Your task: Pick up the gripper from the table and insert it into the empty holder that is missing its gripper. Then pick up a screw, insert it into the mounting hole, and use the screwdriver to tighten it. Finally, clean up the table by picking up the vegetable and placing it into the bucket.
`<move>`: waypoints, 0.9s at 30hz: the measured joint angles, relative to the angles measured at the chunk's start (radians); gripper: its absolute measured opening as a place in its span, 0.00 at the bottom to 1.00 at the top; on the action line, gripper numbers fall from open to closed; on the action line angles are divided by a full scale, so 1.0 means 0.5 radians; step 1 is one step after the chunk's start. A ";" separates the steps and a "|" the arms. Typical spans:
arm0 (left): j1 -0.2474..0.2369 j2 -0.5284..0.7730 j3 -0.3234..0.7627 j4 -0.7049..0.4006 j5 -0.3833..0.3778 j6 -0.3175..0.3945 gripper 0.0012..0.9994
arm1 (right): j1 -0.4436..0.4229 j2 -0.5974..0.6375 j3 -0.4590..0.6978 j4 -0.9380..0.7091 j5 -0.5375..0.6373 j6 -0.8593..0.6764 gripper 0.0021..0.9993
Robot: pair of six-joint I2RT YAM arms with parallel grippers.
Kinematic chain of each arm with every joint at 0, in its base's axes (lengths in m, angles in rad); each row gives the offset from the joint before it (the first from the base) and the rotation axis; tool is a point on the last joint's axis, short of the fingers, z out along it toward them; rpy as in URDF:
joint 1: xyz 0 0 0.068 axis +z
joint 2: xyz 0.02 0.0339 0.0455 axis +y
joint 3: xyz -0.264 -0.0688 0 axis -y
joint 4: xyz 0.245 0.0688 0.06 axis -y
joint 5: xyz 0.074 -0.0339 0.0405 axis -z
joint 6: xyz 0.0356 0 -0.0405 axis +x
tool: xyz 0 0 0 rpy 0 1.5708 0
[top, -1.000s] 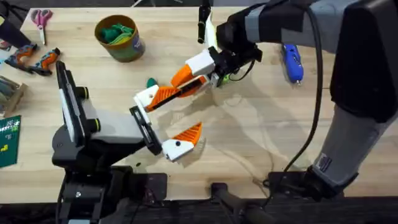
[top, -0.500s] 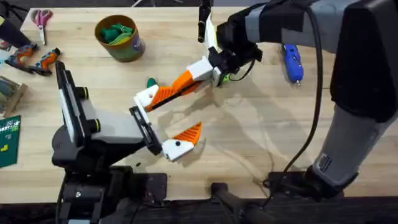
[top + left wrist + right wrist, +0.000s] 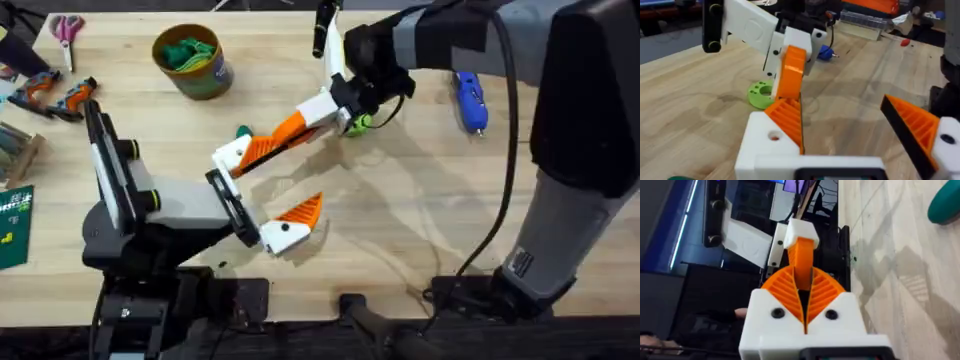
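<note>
While your right gripper [image 3: 804, 300] clamps the orange fingertip [image 3: 802, 260], its far end meets the white holder [image 3: 232, 156] on the left gripper [image 3: 280, 185], above mid-table. The left gripper stands spread wide, apparently to present that mount steadily. Seating looks unfinished, so push along the slant. The screwdriver [image 3: 468, 98] lies well apart.
</note>
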 joint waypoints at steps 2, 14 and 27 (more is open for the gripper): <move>0.004 0.000 0.000 0.002 -0.021 0.000 0.99 | 0.014 -0.001 0.000 0.017 0.000 0.022 0.01; 0.009 0.000 0.000 0.003 -0.025 -0.001 0.99 | 0.018 -0.001 0.000 0.032 0.000 0.110 0.01; 0.008 0.000 0.000 0.002 -0.017 0.000 0.99 | 0.007 0.000 0.000 0.014 -0.001 0.124 0.01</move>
